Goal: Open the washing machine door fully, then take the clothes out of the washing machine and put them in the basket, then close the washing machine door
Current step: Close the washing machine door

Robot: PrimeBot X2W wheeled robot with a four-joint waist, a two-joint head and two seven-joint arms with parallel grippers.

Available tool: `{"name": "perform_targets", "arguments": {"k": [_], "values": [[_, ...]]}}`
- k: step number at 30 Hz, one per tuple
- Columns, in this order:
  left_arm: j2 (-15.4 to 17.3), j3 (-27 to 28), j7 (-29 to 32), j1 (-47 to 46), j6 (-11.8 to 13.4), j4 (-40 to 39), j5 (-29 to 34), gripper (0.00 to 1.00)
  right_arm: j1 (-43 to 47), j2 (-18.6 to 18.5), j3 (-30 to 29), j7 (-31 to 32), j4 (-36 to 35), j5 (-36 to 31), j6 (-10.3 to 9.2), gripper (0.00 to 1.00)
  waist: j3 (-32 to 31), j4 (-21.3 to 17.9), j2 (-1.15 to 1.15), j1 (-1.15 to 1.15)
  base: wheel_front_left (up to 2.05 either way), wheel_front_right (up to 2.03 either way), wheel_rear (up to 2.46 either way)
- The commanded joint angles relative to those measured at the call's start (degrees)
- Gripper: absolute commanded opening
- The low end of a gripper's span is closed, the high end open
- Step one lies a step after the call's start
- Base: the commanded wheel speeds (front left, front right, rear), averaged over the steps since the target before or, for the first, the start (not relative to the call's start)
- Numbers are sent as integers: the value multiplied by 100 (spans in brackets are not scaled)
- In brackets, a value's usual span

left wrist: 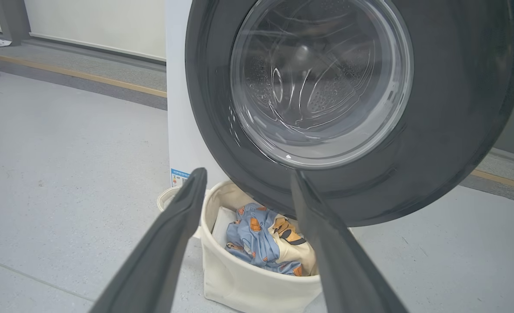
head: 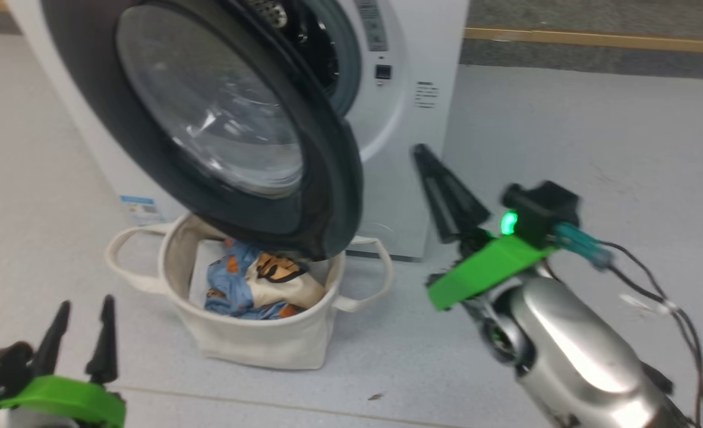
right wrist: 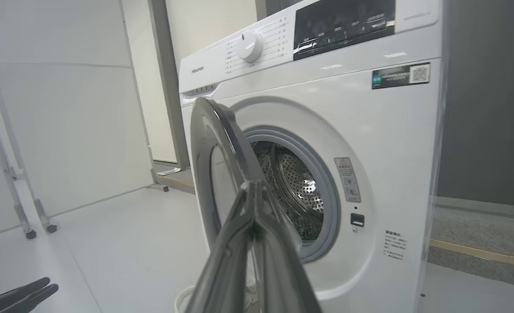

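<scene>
Now black-rimmed glass door [head: 208, 101] half-open; left fingers [head: 104, 345] spread, right fingers [head: 449, 199] pressed together.

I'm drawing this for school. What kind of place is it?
Probably a laundry corner set up in a test room, not a home. A white washing machine stands with its door open, a cloth basket of clothes sits under it, and nearby are plain white panels on wheeled stands.

Washing machine door [head: 208, 119] half open; clothes [head: 262, 282] in basket [head: 262, 343].
</scene>
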Motion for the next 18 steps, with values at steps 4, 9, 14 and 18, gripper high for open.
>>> {"name": "perform_targets", "arguments": {"k": [4,9,14,18], "values": [[-1,11,-69,-441,-33,-109,131,100,-481,256,400,-47,182,106,5,0,-4,380,0,0,0,0,0],[-163,-178,-69,-618,-33,-125,174,100,-839,433,776,-144,805,202,5,0,144,725,0,0,0,0,0],[-283,-400,-69,-868,-33,-19,184,100,-1124,578,1101,-227,1567,499,5,0,356,1032,0,0,0,0,0],[-360,-511,-69,-1016,-33,34,199,100,-1314,626,1277,-257,2174,661,5,0,519,1204,0,0,0,0,0]]}}
